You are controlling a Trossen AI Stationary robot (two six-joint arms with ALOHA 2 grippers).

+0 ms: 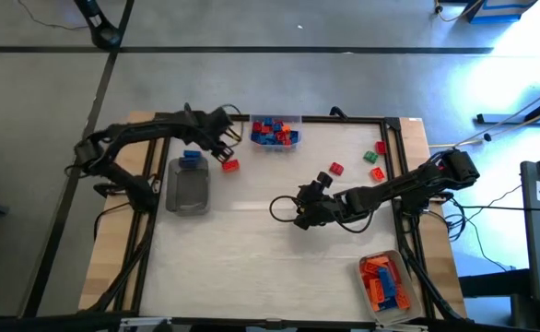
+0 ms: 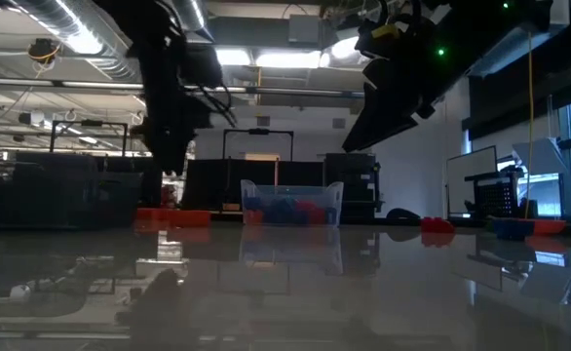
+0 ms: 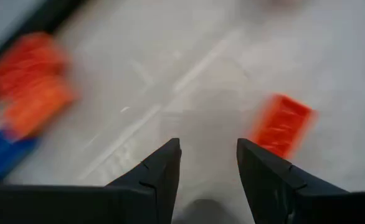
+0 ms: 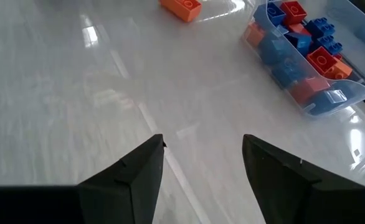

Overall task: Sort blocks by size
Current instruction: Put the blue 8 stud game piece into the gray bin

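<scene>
Bright overhead view, backlit dim low view, glare on table [image 4: 76, 74], left wrist blurred

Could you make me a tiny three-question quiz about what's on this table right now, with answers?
1. True or false: the left end effector is gripping a block.
2. How many clear trays are on the table, going by the high view?
3. Which tray holds a single blue block: A) the tray at the far edge, B) the tray by the left arm, C) the tray at the near right corner?

Key
1. False: its fingers stand apart with nothing between them; a red block lies on the table just beside them.
2. Three.
3. B. The other two hold many blocks.

The right end effector, over mid-table, is empty too.
</scene>
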